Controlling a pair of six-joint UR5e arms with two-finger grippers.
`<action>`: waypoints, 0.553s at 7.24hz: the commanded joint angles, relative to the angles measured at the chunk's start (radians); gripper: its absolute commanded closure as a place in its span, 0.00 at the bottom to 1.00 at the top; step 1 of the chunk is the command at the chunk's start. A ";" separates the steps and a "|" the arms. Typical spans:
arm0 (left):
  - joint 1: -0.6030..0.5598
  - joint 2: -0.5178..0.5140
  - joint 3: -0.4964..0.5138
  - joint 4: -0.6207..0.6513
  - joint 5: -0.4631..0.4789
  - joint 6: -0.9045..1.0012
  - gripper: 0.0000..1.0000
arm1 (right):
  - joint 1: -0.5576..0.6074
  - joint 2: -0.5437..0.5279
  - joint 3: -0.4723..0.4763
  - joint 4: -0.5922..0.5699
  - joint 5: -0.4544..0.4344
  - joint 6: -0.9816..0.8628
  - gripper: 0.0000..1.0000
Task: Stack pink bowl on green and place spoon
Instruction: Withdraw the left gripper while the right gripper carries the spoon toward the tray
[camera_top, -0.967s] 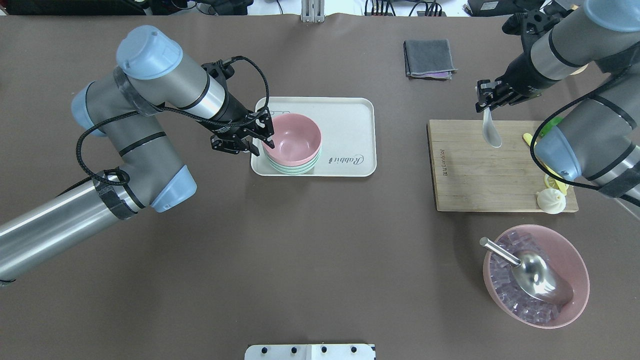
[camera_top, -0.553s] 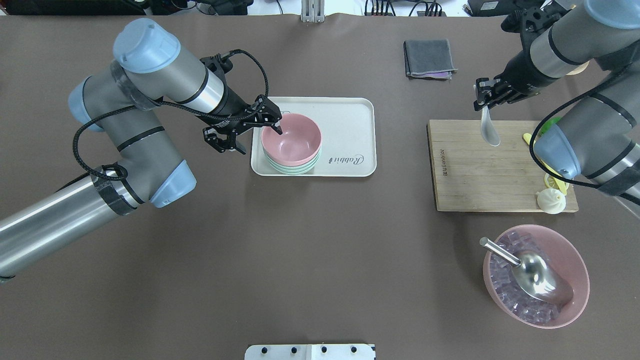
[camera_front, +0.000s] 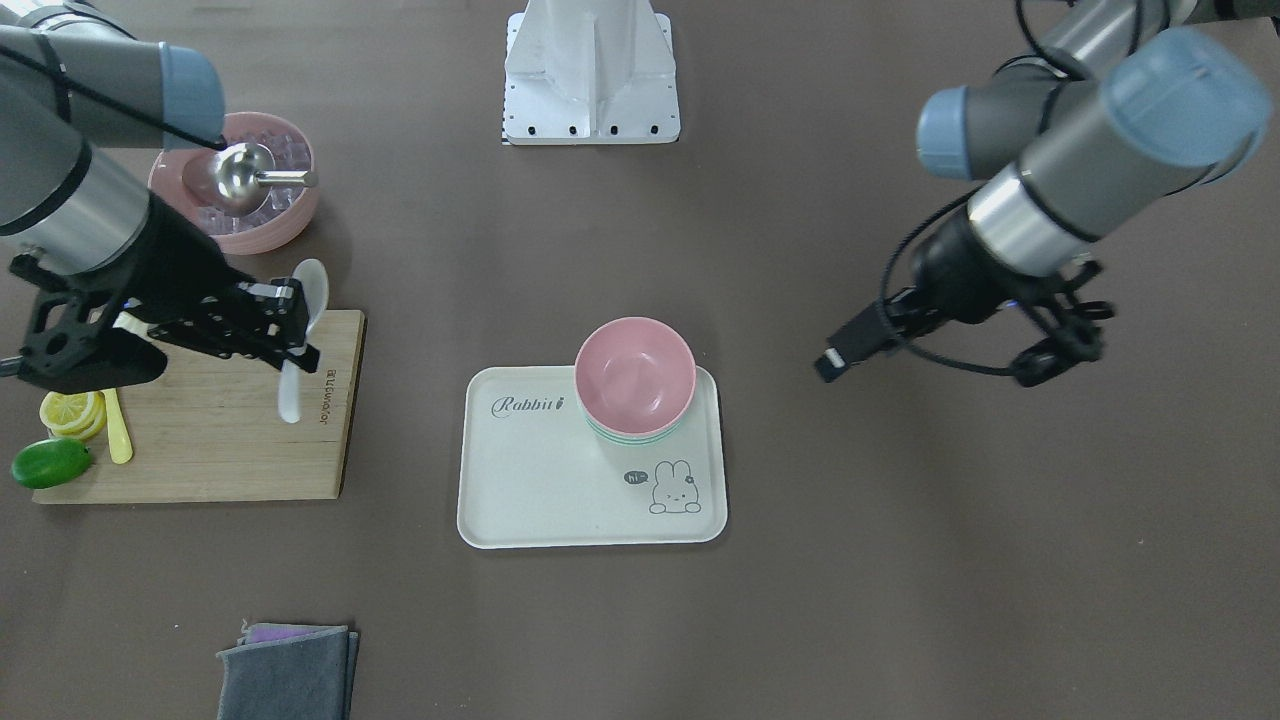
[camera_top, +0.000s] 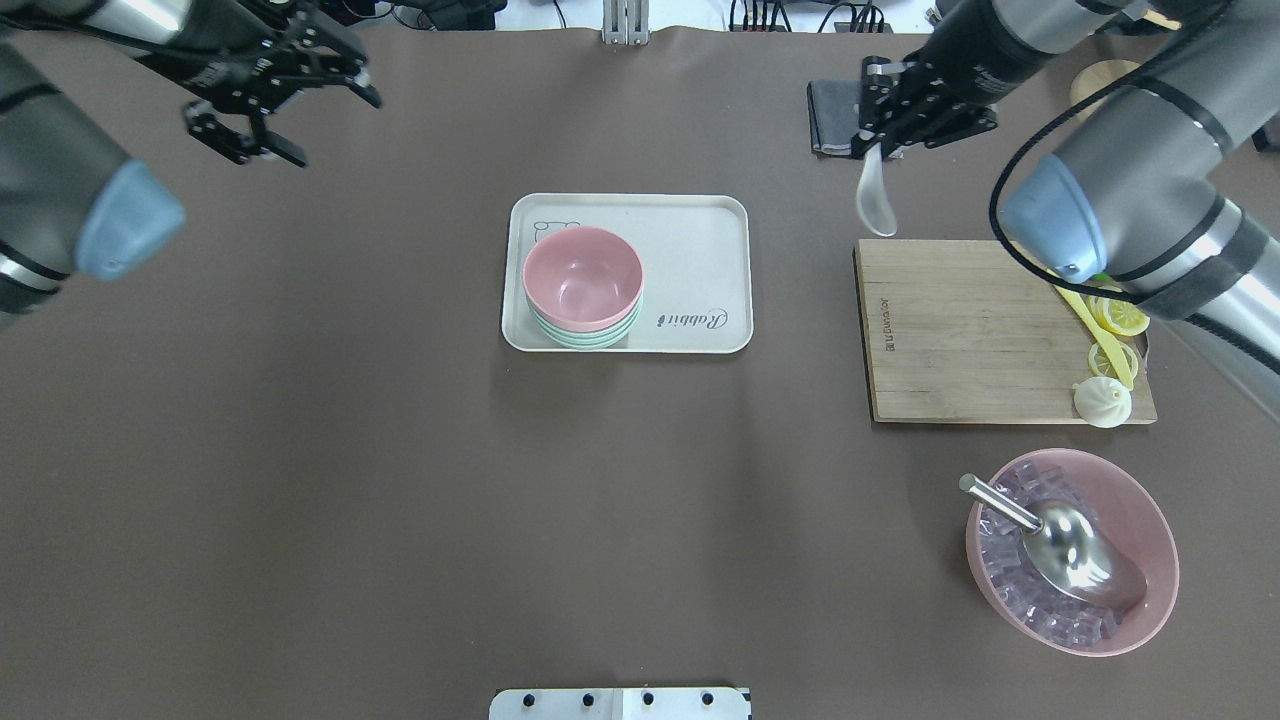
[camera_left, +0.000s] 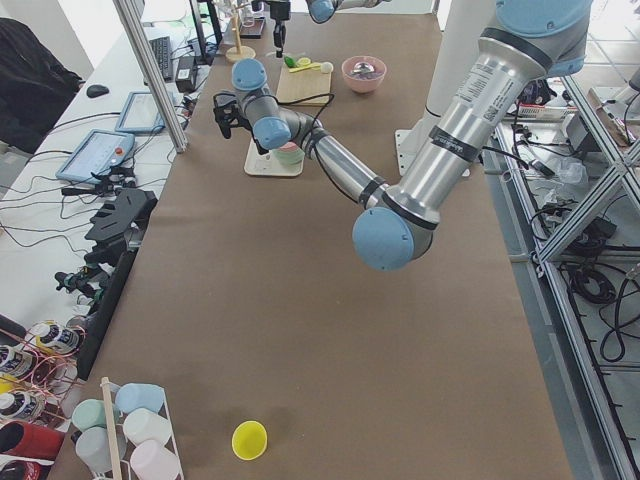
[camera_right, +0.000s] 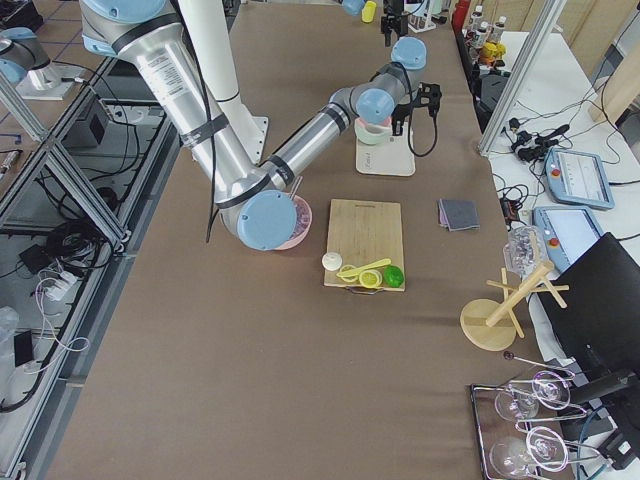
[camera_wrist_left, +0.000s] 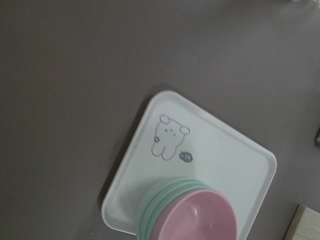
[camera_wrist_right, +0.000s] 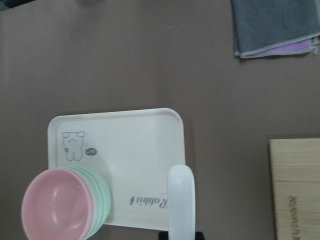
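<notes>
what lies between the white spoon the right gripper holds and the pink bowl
Overhead view: from white spoon to pink bowl, only bare brown table and bare cream tray.

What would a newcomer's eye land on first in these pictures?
Probably the pink bowl nested on the stack of green bowls, sitting on the cream rabbit-print tray at mid-table. Next, the white soup spoon held crosswise in the right hand, raised in the air near the wooden cutting board.
</notes>
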 joint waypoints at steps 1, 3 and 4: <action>-0.195 0.224 -0.068 0.053 -0.012 0.451 0.02 | -0.177 0.136 -0.030 0.021 -0.184 0.167 1.00; -0.265 0.373 -0.074 0.053 -0.014 0.713 0.02 | -0.283 0.228 -0.215 0.223 -0.344 0.306 1.00; -0.271 0.394 -0.070 0.053 -0.012 0.740 0.02 | -0.311 0.270 -0.294 0.256 -0.408 0.308 1.00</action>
